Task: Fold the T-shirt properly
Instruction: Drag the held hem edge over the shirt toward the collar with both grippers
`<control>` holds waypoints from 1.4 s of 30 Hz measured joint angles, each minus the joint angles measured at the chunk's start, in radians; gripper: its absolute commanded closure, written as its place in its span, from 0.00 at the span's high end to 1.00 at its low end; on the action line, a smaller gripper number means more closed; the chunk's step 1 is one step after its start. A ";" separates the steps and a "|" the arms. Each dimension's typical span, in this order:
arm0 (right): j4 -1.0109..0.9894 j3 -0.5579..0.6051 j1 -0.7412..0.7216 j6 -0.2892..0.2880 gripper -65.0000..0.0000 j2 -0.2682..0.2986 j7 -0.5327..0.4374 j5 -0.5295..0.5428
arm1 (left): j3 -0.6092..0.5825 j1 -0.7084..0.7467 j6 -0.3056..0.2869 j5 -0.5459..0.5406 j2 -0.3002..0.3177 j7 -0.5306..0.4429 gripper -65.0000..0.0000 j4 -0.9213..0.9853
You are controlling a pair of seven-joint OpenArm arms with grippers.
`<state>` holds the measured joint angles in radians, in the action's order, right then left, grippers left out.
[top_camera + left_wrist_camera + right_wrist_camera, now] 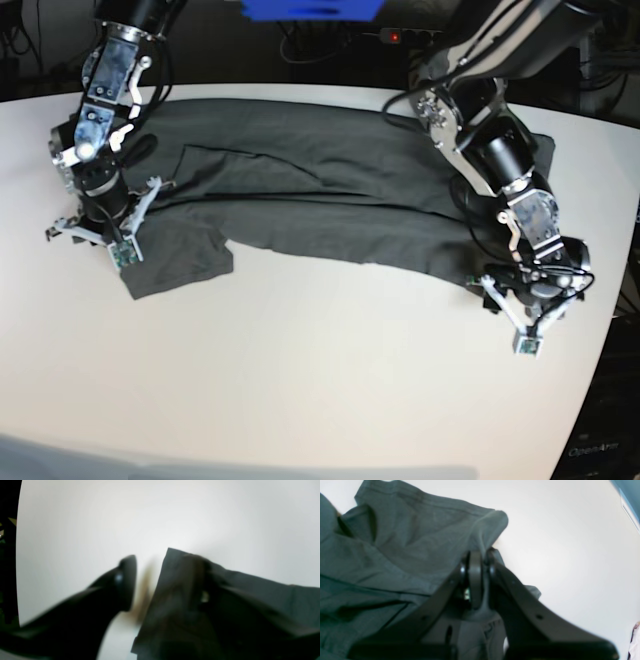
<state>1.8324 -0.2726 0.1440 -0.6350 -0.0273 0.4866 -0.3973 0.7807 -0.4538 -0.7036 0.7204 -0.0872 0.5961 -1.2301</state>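
The T-shirt (320,190) lies spread across the white table (300,380), reaching between both arms. The right gripper (478,555) pinches a fold of its fabric, jaws pressed together. The left gripper (160,562) stands spread, one finger (126,580) clear of the cloth edge beside it.

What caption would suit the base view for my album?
Two robot arms work a dark grey T-shirt spread across a white table.
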 measured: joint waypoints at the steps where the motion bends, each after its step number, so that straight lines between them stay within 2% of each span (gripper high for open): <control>1: 0.000 0.000 0.000 0.000 0.01 0.000 0.000 0.000 | 0.000 0.002 0.000 0.001 0.000 0.001 0.67 0.000; 7: 0.000 0.000 0.000 0.000 0.01 0.000 0.000 0.000 | 0.001 -0.002 0.001 0.000 0.001 0.000 0.62 0.019; 15: 0.000 0.000 -0.001 0.000 0.01 0.005 0.001 0.000 | 0.005 -0.026 0.001 -0.006 0.035 -0.008 0.62 0.199; 22: 0.000 0.000 -0.002 0.000 0.01 0.005 0.001 0.003 | 0.005 -0.028 0.001 -0.003 0.034 -0.008 0.62 0.199; 32: 0.000 0.000 -0.002 0.000 0.01 0.005 0.000 0.003 | 0.007 -0.026 0.000 0.000 0.034 0.014 0.62 0.102; 42: 0.000 0.000 -0.002 0.000 0.01 0.005 0.000 0.003 | 0.007 -0.026 0.001 0.000 0.032 0.014 0.62 0.108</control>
<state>1.8324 -0.2726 0.1417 -0.6346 -0.0219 0.4870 -0.3943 0.7876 -0.4797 -0.7029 0.7204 -0.0547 0.6098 -1.1221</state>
